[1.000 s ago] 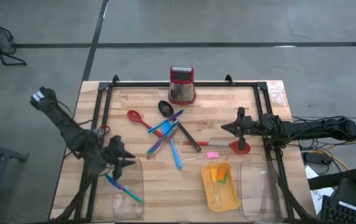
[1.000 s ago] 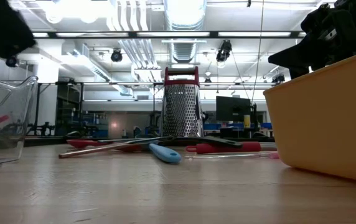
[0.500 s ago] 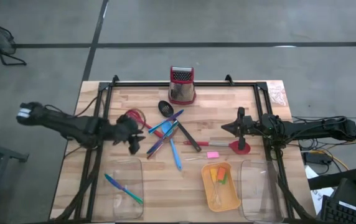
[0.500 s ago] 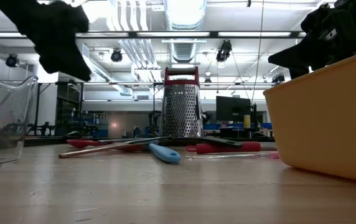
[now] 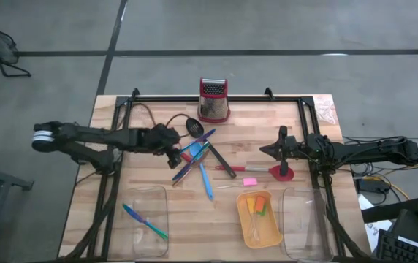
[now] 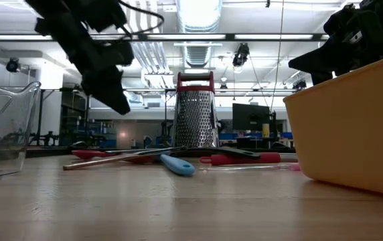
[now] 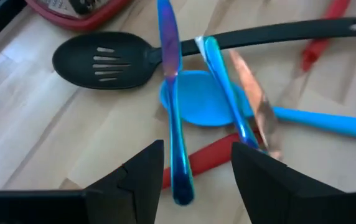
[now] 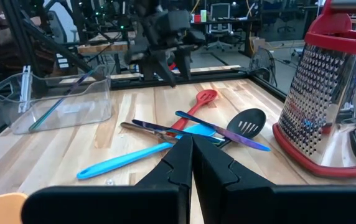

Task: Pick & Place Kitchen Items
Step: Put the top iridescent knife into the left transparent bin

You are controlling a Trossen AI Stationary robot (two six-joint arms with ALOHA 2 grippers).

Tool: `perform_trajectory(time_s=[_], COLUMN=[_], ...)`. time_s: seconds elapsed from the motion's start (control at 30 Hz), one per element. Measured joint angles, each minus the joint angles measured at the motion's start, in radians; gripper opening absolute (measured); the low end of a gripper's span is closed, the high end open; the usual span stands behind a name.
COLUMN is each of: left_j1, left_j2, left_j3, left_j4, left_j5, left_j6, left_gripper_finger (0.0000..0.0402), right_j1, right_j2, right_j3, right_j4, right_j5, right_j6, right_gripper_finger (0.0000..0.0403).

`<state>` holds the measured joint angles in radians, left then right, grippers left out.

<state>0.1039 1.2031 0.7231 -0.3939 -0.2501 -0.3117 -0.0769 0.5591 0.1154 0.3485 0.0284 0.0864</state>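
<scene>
A pile of utensils lies mid-table: a black slotted spoon (image 5: 194, 126), a blue spatula (image 5: 194, 150), a red-handled spoon (image 7: 209, 158), thin blue and purple sticks (image 7: 172, 93), and a blue handle (image 5: 206, 183). My left gripper (image 5: 174, 150) hovers open over the pile's left end; in the left wrist view (image 7: 193, 180) its fingers stand on either side of the red handle and a blue stick's end, touching nothing. My right gripper (image 5: 264, 150) is shut and empty at the right, above a red spoon (image 5: 282, 173). A pink piece (image 5: 249, 181) lies on the wood.
A metal grater (image 5: 213, 100) stands at the far edge. A clear tray (image 5: 145, 219) at the near left holds a blue-green stick. An orange tray (image 5: 259, 218) holds small orange and green pieces. Another clear tray (image 5: 300, 219) stands at the near right.
My left gripper has gone from above the near-left clear tray toward the table's far edge and to the right, and now hangs lower over the pile's left end. The blue-green stick stays in the clear tray. My right arm has kept still.
</scene>
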Motion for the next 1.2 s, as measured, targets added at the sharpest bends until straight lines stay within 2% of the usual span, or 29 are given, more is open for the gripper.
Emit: perform_trajectory(time_s=[0.33,0.6,0.87,1.2], left_j1=[0.068,0.125,0.13,0.13], left_j2=[0.207,0.316,0.355,0.333], left_j3=[0.082,0.125,0.127,0.127], left_j4=[-0.001,-0.015,-0.014,-0.016], left_j5=[-0.005,0.005,0.048,0.058], left_j6=[0.049,0.057,0.056,0.056], left_gripper_finger=[0.0193,0.0193,0.0193,0.0193], right_j1=[0.0,0.0,0.0,0.0], right_j2=[0.0,0.0,0.0,0.0], right_j3=[0.0,0.0,0.0,0.0], right_j4=[0.0,0.0,0.0,0.0], right_j5=[0.0,0.0,0.0,0.0], right_j6=[0.0,0.0,0.0,0.0], right_gripper_finger=[0.0008,0.0008,0.0008,0.0008])
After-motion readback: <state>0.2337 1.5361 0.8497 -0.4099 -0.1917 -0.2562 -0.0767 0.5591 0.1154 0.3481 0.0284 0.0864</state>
